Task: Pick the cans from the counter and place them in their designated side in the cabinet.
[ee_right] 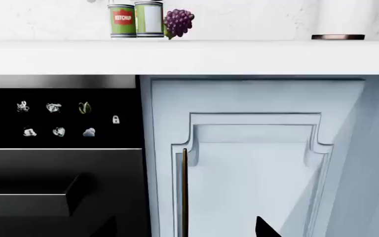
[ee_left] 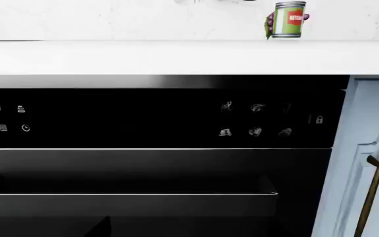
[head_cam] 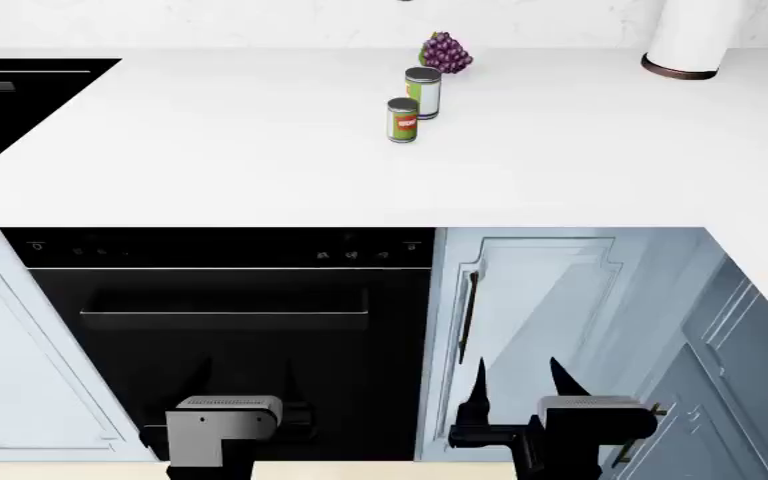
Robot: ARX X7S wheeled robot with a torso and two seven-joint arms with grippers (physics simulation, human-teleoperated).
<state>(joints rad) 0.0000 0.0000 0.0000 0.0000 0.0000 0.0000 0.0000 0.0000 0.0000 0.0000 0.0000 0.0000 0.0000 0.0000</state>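
**Cans wait far back on the counter, both arms low and empty**

Cans are out of reach of both pincers for now. The right gripper [head_cam: 515,385] hangs low in front of the pale blue cabinet door [head_cam: 544,300], its two dark fingers spread apart and pointing up, nothing between them. The left gripper [head_cam: 244,385] sits before the black oven [head_cam: 224,330]; its fingers barely show against the dark glass, so I cannot tell how far it is open.

From the right gripper, the ketchup can [head_cam: 403,120] stands at about eleven o'clock on the white counter [head_cam: 224,150], upright. The green-and-white can [head_cam: 423,92] stands just beyond it, close to the grape bunch [head_cam: 446,52].

Both tins look rigid, light and smooth-sided, likely slippery. A grip across the label at mid-height seems safest, clear of the neighbouring can.
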